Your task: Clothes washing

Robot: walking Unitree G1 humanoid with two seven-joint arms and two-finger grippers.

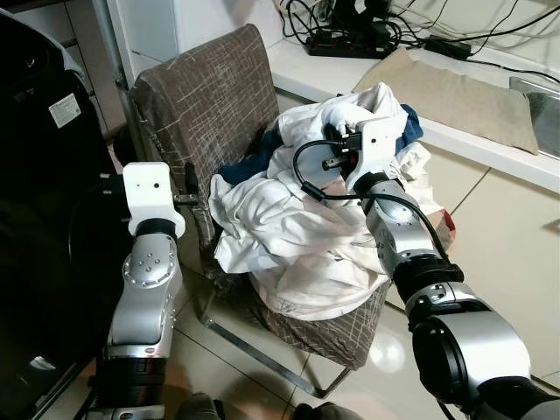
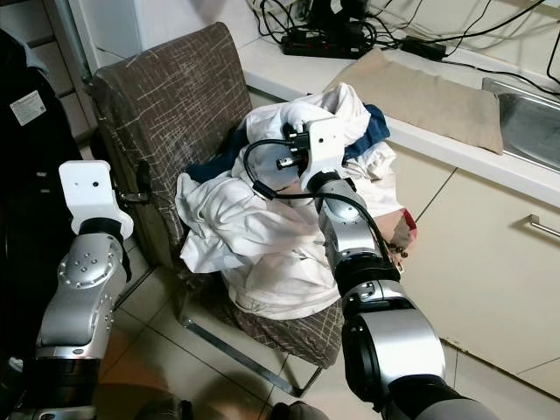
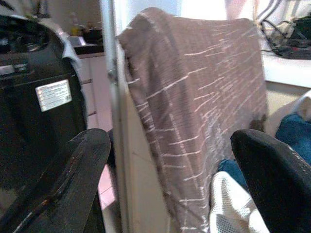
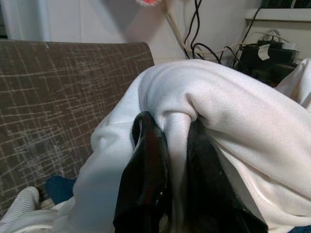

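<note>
A heap of clothes (image 1: 289,236), mostly white with a dark blue garment (image 1: 249,166) under it, fills the seat of a brown woven chair (image 1: 210,96). My right gripper (image 4: 177,124) reaches into the top of the heap and is shut on a fold of white cloth (image 4: 233,111). In the eye views a black finger shows to the left of the white wrist housing (image 1: 376,144). My left gripper (image 3: 170,141) is open, its fingers (image 3: 73,170) wide apart beside the chair's backrest (image 3: 194,97). The black washing machine (image 1: 35,175) stands at the left.
Behind the chair, a white counter (image 1: 315,74) carries a beige cushion (image 1: 455,96), a power strip and tangled cables (image 1: 350,39). A metal sink (image 2: 525,114) and cabinet fronts (image 2: 490,245) are at the right. Tiled floor (image 1: 262,376) lies below the chair.
</note>
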